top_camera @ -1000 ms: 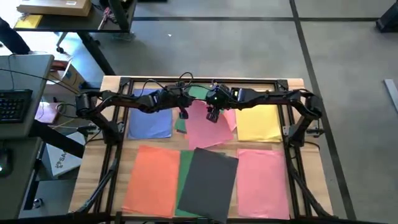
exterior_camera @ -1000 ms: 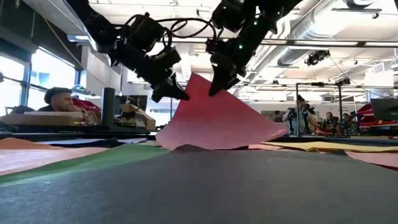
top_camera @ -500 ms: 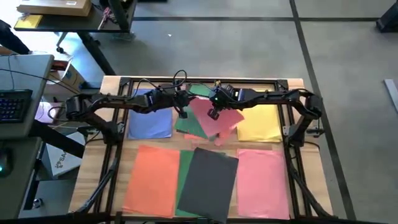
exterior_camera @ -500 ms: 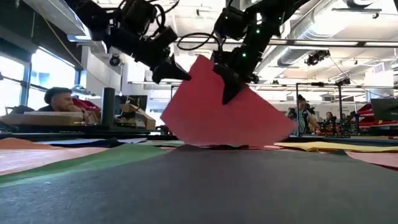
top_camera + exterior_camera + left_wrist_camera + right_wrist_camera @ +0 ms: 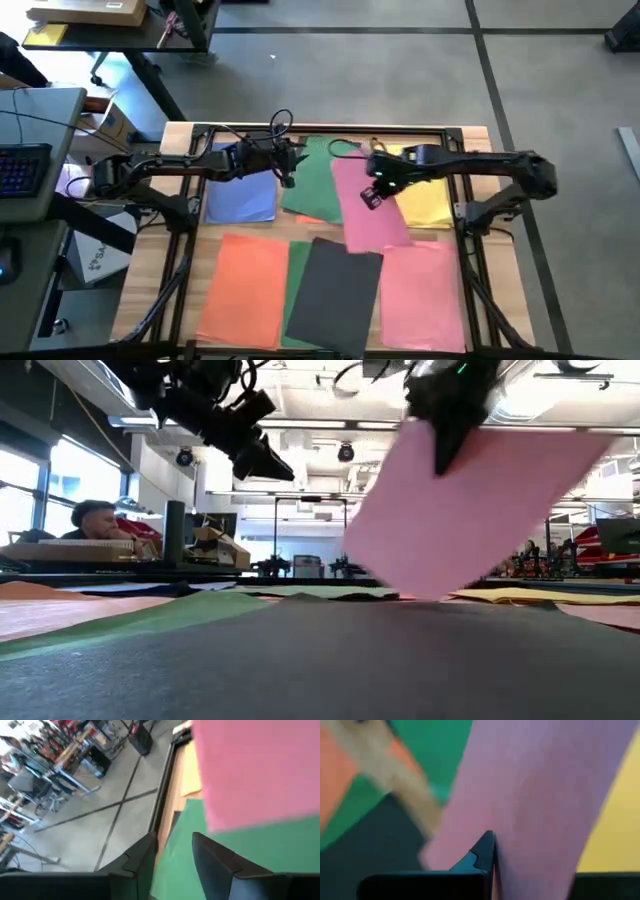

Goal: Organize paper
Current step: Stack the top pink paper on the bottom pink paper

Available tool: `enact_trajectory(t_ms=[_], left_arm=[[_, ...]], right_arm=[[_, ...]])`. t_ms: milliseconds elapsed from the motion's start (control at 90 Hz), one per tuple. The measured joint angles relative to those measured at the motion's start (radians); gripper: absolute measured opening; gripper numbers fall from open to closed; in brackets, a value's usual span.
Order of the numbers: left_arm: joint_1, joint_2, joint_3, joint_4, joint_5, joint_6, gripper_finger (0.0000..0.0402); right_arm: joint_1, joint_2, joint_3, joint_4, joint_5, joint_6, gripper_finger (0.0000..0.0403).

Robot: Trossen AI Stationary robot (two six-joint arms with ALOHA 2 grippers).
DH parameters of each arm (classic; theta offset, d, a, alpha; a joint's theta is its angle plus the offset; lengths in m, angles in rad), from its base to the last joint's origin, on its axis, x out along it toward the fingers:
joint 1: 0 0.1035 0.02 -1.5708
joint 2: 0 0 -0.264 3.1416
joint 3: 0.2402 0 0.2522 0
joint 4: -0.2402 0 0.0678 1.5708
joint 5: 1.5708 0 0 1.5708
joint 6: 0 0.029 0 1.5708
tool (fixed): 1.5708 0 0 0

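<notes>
Our right gripper is pinched shut on the top edge of a pink sheet, which hangs from it with its lower corner down at the paper on the table. In the low view the sheet slants down with only its lower corner near the paper below. We judge it is held by the edge so that it can be carried across the rear row without dragging the sheets under it. The likely goal is the pink pile at the front right, since that is the only matching colour lying flat.

Our left gripper hovers above the seam between the blue sheet and the green sheet. Its fingers stand parted with nothing between them. It seems to be kept raised and out of the carried sheet's way.

The rest of the paper lies flat in two rows on the wooden table. At the rear are blue, green and a yellow sheet, the last partly covered by the hanging pink one. At the front are an orange sheet, a strip of green, a dark grey sheet overlapping it, then the pink pile.

Beyond the table the floor is grey with dark lines. A desk with a keyboard stands at the left. In the low view a person sits at a bench, and the room is lit from the ceiling.
</notes>
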Motion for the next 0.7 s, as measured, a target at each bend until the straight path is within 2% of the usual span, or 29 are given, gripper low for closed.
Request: enact_trajectory(t_ms=[122,289,533,700], left_arm=[[0.0,0.0,0.0,-0.05,0.003,-0.025,0.0119],[0.0,0.001,0.0,-0.078,0.002,-0.058,0.0119],[0.0,0.001,0.0,-0.086,0.067,-0.085,0.0119],[0.0,0.001,0.0,-0.107,0.072,-0.086,0.012]], right_arm=[[0.105,-0.073,0.0,-0.135,-0.054,0.228,0.0],[0.294,-0.065,-0.002,-0.248,-0.095,0.514,0.0],[0.538,-0.061,-0.219,-0.125,-0.184,0.917,0.0],[0.649,-0.06,-0.338,0.047,-0.25,1.048,0.0]])
